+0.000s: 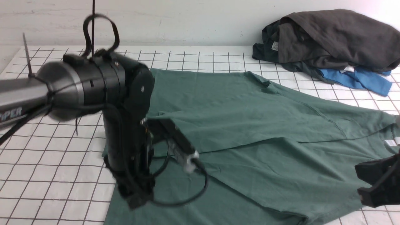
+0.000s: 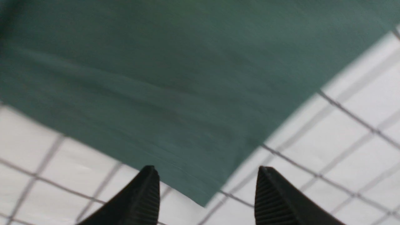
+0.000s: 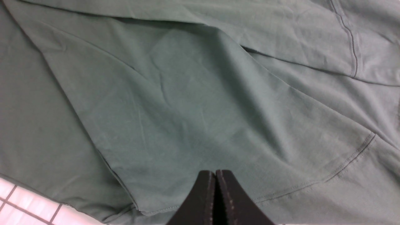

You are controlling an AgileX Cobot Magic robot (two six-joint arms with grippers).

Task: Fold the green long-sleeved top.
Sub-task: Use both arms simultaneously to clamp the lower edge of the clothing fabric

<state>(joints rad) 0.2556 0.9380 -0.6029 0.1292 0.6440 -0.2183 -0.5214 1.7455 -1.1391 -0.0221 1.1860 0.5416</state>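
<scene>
The green long-sleeved top lies spread on the white gridded table, with its far part folded over towards the middle and its white neck label at the right. My left gripper hangs over the top's near-left edge. In the left wrist view it is open, with a corner of the green fabric lying between and beyond the fingertips, untouched; this view is blurred. My right gripper is at the right edge. In the right wrist view it is shut well above the green cloth, with nothing between the jaws.
A pile of dark grey and black clothes with a bright blue garment lies at the back right of the table. A white wall runs behind the table. The left arm's body and cables hide part of the top's left side.
</scene>
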